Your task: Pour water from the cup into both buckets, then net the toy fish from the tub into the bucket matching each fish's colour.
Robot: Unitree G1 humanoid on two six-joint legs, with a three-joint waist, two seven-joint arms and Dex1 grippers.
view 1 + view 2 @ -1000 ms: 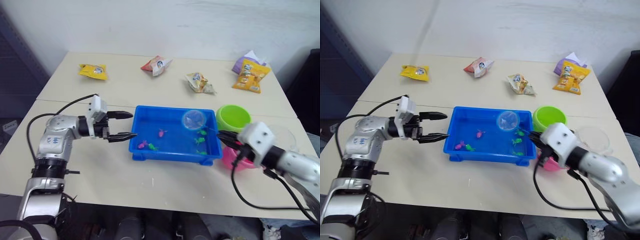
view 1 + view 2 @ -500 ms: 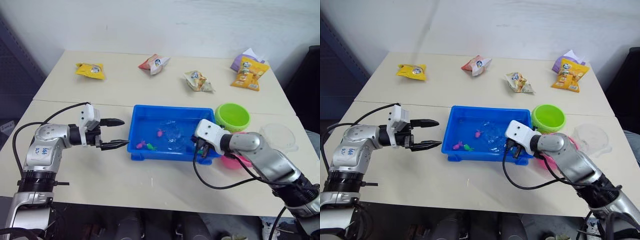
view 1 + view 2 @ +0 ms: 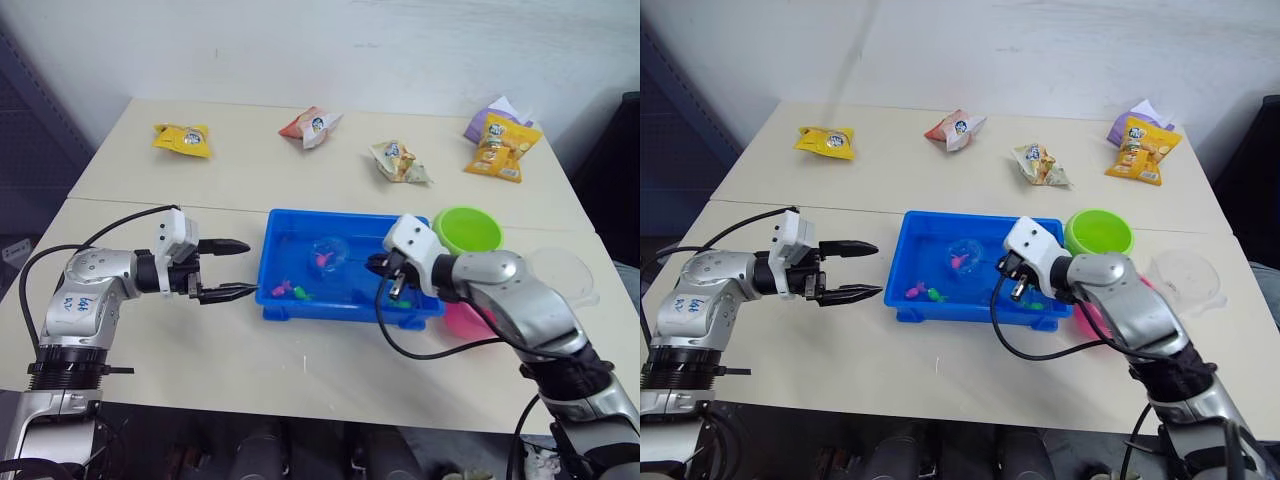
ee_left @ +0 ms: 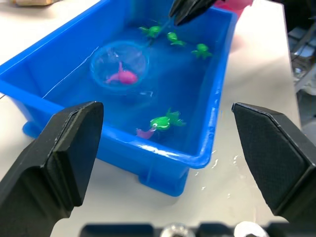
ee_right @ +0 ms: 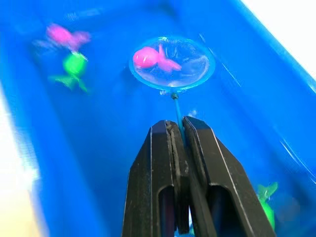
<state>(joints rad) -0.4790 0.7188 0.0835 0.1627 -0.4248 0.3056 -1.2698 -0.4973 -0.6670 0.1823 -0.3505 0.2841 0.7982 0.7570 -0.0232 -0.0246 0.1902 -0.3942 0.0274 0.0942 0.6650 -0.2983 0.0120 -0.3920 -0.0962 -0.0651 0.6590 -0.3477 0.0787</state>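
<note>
Two claws at tub (image 3: pixel 300 225), pale bench (image 3: pixel 250 170), white wall behind.
Eye view: 5 snack bags (image 3: pixel 184 140) at bench's far side; left claw (image 3: pixel 236 269) wide open, empty, beside tub. L wrist: pink fish (image 4: pixel 122 77) lies in net (image 4: pixel 119 64). R wrist: right claw (image 5: pixel 177 129) clamps net handle.

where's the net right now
The net is inside the blue tub, near its middle in the head views, with a pink fish in its hoop; the right gripper holds its handle.
</note>
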